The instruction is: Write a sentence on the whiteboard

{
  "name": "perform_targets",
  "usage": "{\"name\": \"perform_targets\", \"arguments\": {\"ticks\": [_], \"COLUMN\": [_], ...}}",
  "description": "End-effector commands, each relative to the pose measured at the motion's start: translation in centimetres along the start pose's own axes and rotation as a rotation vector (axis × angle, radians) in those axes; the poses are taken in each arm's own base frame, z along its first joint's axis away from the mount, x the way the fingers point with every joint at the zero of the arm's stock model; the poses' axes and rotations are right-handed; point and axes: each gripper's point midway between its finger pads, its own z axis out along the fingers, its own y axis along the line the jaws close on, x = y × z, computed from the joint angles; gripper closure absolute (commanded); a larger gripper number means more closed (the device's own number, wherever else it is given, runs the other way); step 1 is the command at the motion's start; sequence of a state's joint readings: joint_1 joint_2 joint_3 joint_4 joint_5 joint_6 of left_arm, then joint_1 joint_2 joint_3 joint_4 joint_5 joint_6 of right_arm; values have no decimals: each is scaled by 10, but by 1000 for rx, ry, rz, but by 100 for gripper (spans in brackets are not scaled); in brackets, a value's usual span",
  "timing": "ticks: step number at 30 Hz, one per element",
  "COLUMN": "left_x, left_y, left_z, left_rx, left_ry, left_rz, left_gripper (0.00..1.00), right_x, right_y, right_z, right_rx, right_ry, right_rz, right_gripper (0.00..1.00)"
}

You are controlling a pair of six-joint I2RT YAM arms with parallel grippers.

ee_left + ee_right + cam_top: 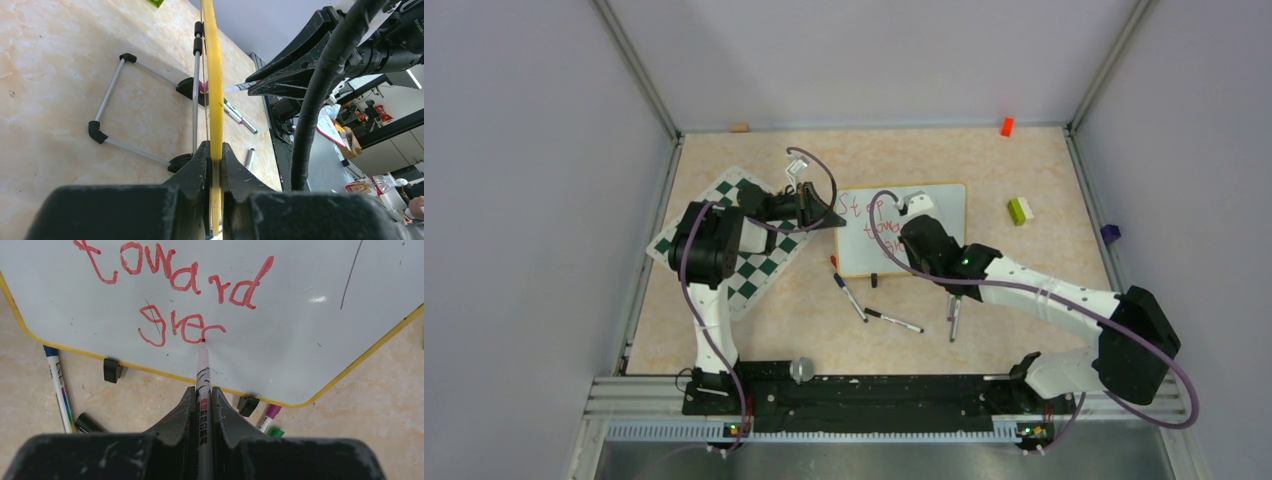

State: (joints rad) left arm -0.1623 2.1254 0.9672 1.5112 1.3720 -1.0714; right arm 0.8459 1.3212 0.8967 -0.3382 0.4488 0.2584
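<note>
The whiteboard [941,228] stands tilted on the table, with a thin yellowish frame and black feet [112,370]. The sentence [175,275] is in red marker: "toward" above "gre"; "Step" [858,206] shows in the top view. My left gripper [828,216] is shut on the board's left frame edge [216,75], seen edge-on between my left gripper's [215,150] fingers. My right gripper [203,392] is shut on a red marker [203,367]. Its tip touches the board just right of "gre". The right gripper [911,214] sits over the board.
A green-and-white chessboard mat [749,262] lies left of the board, under the left arm. Four loose markers [850,297] [895,321] [954,320] lie in front of the board. A green-white block [1020,210], an orange block [1006,126] and a purple piece [1110,234] lie to the right.
</note>
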Motion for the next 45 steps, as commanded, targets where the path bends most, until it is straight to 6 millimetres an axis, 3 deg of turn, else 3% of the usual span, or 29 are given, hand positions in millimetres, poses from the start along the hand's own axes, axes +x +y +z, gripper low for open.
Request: {"name": "perform_targets", "arguments": {"ticks": [1, 11, 21, 45], "left_x": [-16, -17, -16, -16], "left_y": [-16, -16, -16, -16], "left_z": [5, 5, 5, 5], "left_rx": [39, 41, 40, 41], "left_ry": [1, 1, 1, 1], "left_rz": [136, 137, 137, 139], "left_gripper": [100, 100, 100, 100], "right_x": [-4, -30, -39, 1], "right_y": [-9, -13, -14, -14], "right_z": [-5, -5, -5, -3], "right_rx": [23, 70, 78, 55], "right_ry": [-21, -68, -86, -4], "right_rz": [29, 46, 49, 45], "right_gripper": [100, 100, 100, 100]}}
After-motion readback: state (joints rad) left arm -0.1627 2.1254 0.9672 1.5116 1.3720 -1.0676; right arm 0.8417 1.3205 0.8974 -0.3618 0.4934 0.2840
